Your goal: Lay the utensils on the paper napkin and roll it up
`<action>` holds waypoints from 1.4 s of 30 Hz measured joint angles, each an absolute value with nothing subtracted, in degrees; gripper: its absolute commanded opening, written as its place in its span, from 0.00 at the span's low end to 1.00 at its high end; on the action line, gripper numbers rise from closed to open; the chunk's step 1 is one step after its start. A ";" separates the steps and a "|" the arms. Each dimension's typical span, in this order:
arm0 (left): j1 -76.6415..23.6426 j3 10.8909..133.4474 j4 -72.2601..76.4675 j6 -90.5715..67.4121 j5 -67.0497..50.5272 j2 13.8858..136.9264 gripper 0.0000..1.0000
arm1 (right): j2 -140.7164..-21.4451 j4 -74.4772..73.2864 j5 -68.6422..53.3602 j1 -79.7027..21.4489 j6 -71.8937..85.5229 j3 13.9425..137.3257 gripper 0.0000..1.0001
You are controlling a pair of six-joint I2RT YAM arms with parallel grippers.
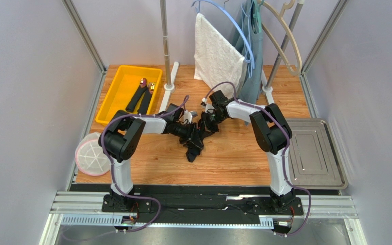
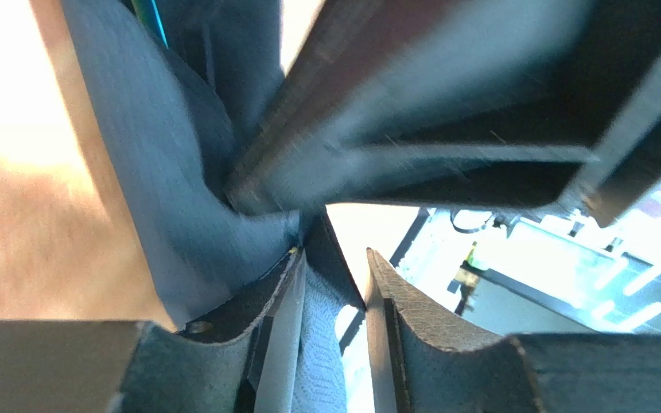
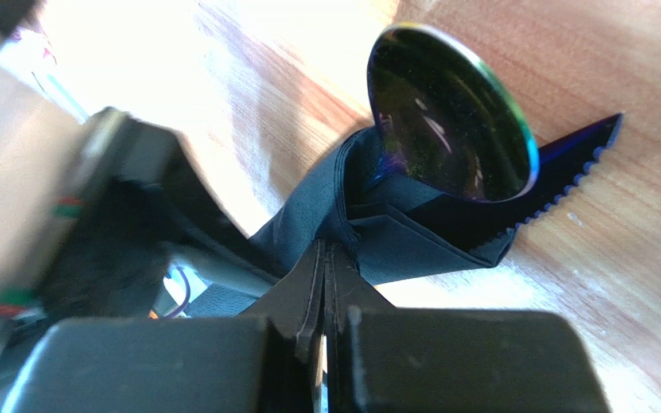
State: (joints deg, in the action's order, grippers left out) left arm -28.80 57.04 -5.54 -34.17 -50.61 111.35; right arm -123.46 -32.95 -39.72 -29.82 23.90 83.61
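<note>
The black paper napkin [image 1: 193, 148] lies bunched mid-table between both grippers. In the right wrist view my right gripper [image 3: 327, 249] is shut on a fold of the napkin [image 3: 411, 241]. An iridescent spoon head [image 3: 450, 116] and a blue serrated knife [image 3: 571, 168] stick out of the wrap onto the wood. My left gripper [image 2: 334, 254] has its jaws a little apart. Napkin cloth [image 2: 170, 172] lies against one pad, and light shows in the gap beside the other. In the top view the left gripper [image 1: 190, 133] and right gripper [image 1: 205, 125] nearly touch.
A yellow bin [image 1: 112, 97] at the back left holds two more dark-handled utensils [image 1: 143, 94]. A white towel [image 1: 216, 53] and a grey-blue garment [image 1: 251, 76] hang on the rack behind. A metal tray [image 1: 313, 153] sits on the right and a white mesh bowl [image 1: 91, 155] on the left.
</note>
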 measured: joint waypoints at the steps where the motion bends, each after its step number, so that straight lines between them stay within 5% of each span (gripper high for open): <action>1: -28.69 56.90 -6.24 -33.91 -50.37 110.41 0.43 | -123.46 -32.95 -39.66 -29.85 23.66 83.61 0.00; 21: -26.44 58.52 -35.64 -9.56 -40.10 95.02 0.53 | -123.44 -32.95 -39.57 -29.93 22.68 83.64 0.00; 42: -42.81 59.33 -34.48 -0.78 -16.16 86.74 0.49 | -123.46 -33.10 -39.51 -29.93 22.68 83.74 0.00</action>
